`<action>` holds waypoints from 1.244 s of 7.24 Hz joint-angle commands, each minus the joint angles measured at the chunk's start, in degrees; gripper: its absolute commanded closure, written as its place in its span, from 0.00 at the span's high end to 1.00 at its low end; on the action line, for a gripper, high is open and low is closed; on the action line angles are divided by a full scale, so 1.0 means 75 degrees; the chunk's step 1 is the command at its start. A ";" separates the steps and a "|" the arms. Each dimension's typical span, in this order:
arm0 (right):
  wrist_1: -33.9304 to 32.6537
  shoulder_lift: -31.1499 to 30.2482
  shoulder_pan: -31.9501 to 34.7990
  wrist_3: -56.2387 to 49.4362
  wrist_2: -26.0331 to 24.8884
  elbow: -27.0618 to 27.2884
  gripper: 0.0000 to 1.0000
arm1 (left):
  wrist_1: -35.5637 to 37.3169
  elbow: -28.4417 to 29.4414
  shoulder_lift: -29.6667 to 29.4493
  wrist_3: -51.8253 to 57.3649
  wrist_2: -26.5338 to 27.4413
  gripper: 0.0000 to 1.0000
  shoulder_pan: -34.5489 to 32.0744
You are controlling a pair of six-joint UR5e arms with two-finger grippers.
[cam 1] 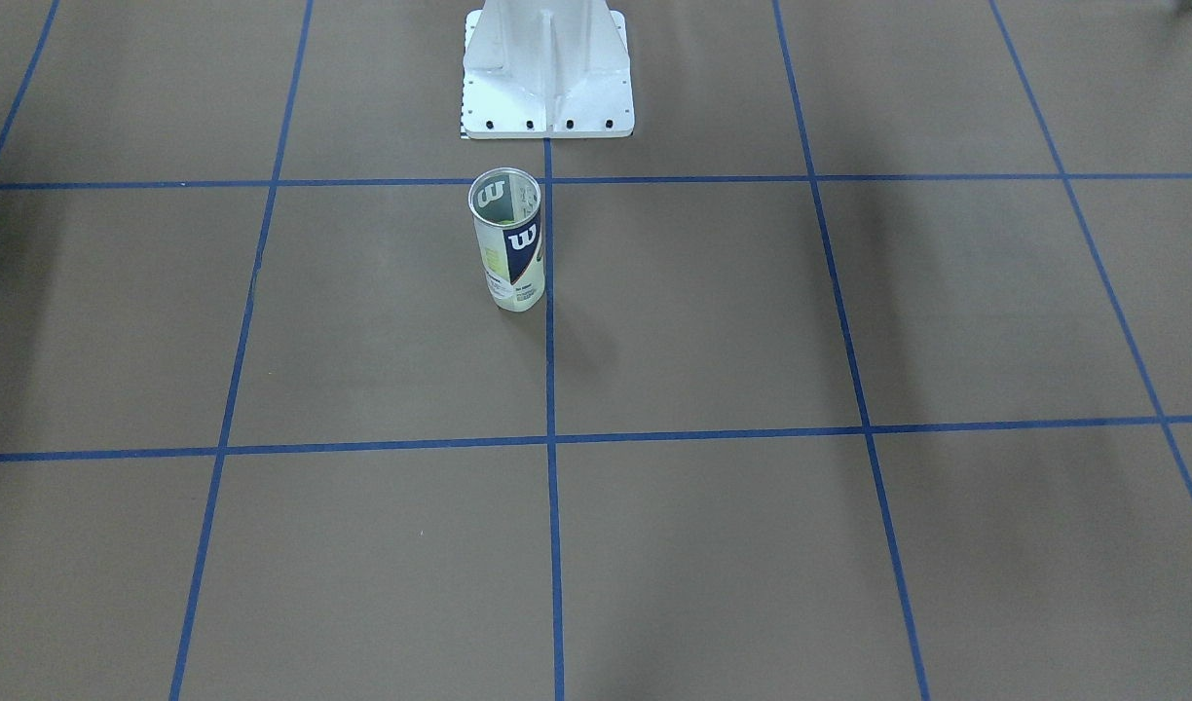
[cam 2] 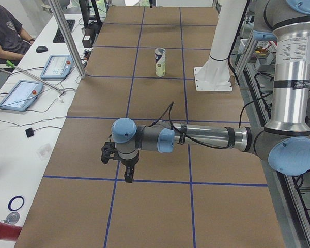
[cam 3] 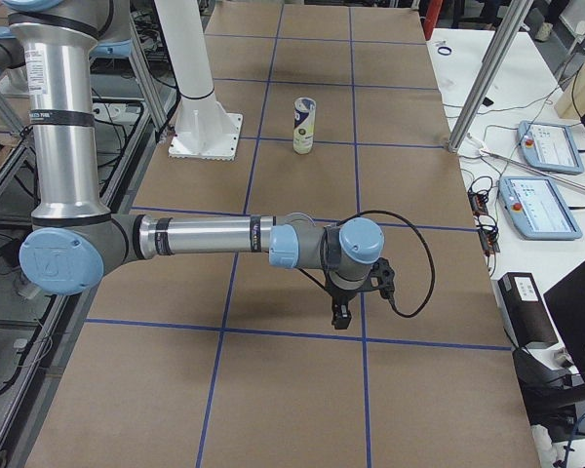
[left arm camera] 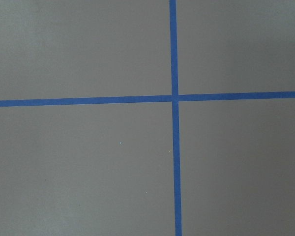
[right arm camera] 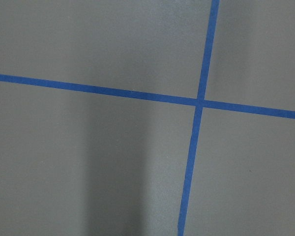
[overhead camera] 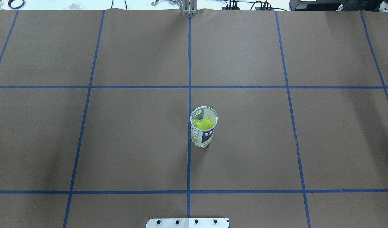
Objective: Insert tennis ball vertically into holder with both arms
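Note:
The holder [cam 1: 506, 240] stands upright near the table's middle, just in front of the pedestal. It also shows in the overhead view [overhead camera: 203, 126] and both side views [cam 2: 160, 62] [cam 3: 304, 125]. A yellow-green tennis ball [overhead camera: 203, 124] sits inside it, below the rim. The left gripper [cam 2: 128, 173] hangs over the table far from the holder, toward the robot's left end. The right gripper [cam 3: 340, 314] hangs far toward the right end. Each shows only in a side view, so I cannot tell whether it is open or shut. Both wrist views show only brown table and blue tape.
The white pedestal base [cam 1: 547, 73] stands behind the holder. Blue tape lines [overhead camera: 189, 95] grid the brown table. A side bench holds tablets [cam 2: 20, 94] and cables, with an operator [cam 2: 5, 31] seated beside it. An aluminium post [cam 3: 483, 78] stands at the table's edge.

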 commanded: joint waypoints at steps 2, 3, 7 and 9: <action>-0.0028 0.0172 -0.0611 -0.0032 -0.1278 0.0012 0.99 | -0.0018 0.0034 0.0039 0.0069 -0.0207 1.00 0.0002; -0.0052 0.0208 -0.0615 -0.0020 -0.1401 0.0047 0.99 | -0.0006 0.0034 0.0027 0.0069 -0.0160 1.00 0.0002; -0.0017 0.0173 -0.0603 -0.0009 -0.0945 0.0012 0.99 | -0.0006 0.0139 -0.0078 0.0069 0.0497 1.00 0.0002; -0.0017 0.0161 -0.0603 -0.0009 -0.0934 0.0012 0.99 | -0.0041 0.0338 -0.0079 0.0058 0.0439 1.00 0.0002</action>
